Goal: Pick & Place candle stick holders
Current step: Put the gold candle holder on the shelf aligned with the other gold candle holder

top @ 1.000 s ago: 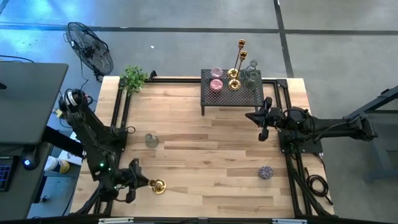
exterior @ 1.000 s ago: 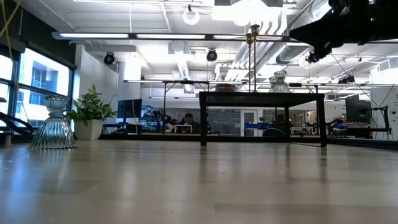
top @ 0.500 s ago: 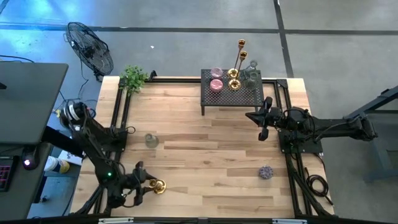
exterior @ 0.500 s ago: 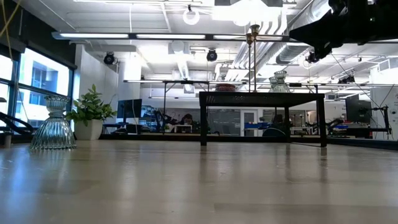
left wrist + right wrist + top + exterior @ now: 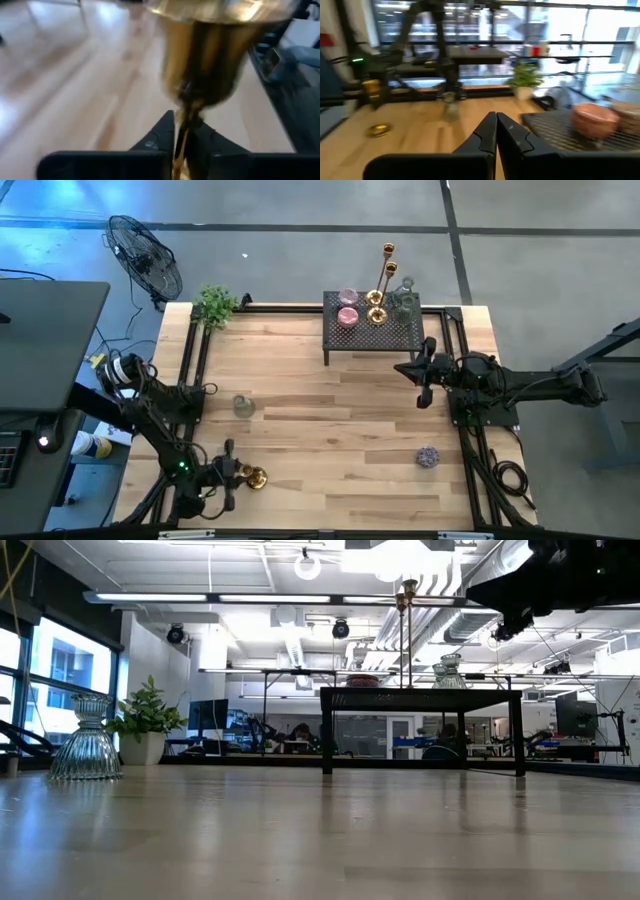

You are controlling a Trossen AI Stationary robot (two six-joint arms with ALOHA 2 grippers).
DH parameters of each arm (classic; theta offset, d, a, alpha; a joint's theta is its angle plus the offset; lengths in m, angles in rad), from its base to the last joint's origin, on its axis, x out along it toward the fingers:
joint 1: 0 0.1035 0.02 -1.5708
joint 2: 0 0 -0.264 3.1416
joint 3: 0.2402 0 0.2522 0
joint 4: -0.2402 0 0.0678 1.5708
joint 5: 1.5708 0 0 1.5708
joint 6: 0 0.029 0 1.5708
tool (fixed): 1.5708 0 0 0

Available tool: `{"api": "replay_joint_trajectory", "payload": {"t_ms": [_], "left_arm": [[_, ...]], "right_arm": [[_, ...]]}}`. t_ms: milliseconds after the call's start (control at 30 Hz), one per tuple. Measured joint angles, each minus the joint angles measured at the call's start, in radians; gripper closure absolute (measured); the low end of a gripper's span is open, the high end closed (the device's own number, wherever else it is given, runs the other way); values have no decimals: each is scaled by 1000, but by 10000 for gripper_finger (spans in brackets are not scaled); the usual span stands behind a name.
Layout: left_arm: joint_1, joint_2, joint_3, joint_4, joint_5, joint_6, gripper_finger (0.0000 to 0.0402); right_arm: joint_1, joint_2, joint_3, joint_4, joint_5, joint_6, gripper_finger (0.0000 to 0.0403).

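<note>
Wooden table (image 5: pixel 330 420) bearing: mesh rack (image 5: pixel 373 330) beyond right gripper (image 5: pixel 421 383); gold holder (image 5: pixel 255 477) at left gripper (image 5: pixel 233 475); clear (image 5: pixel 243 405) and purple (image 5: pixel 428 457) cups; plant (image 5: pixel 215 305).

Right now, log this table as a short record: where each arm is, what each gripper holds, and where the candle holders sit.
left gripper: near table edge, fingers shut on the short gold holder
right gripper: hovering just in front of the black rack, fingers shut, holding nothing
on rack: two pink cups, two tall brass sticks, two clear glass cups
loose on table: clear glass holder on left side, purple holder on right side
potted plant: far left corner
</note>
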Motion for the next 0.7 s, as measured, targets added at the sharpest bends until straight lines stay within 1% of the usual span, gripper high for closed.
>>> {"api": "replay_joint_trajectory", "payload": {"t_ms": [33, 100, 133, 167, 200, 233, 300, 367, 433, 500, 533, 600, 700], "left_arm": [[20, -9, 0, 5, -9, 34, 389], [81, -32, 0, 4, 2, 92, 389], [123, -41, 0, 10, 34, 134, 386], [170, -49, 0, 21, 89, 188, 386], [219, -56, -1, 37, 163, 255, 389], [270, -62, -6, 87, 241, 339, 392], [376, -67, -29, 251, 456, 510, 394], [479, -67, -65, 416, 649, 641, 392], [588, -67, -91, 531, 836, 708, 393], [696, -66, -99, 591, 970, 740, 395], [742, -66, -100, 606, 1015, 759, 396], [825, -65, -95, 622, 1064, 784, 396], [905, -65, -69, 620, 1082, 820, 396]], "right_arm": [[0, 3, 0, 1, -32, 0, 401], [6, 9, 0, 8, -74, 7, 402], [15, 14, 0, 9, -71, 8, 402], [29, 19, 0, 9, -56, 14, 402], [46, 27, 0, 9, -25, 25, 402], [69, 41, 0, 9, 8, 33, 402], [126, 71, 0, 6, 67, 48, 402], [193, 111, 0, 9, 126, 61, 402], [265, 149, 0, 9, 202, 85, 402], [332, 198, 4, 10, 284, 120, 402], [363, 225, 8, 13, 321, 142, 402], [413, 293, 13, 54, 386, 181, 402], [462, 425, 17, 162, 455, 192, 395]]}}
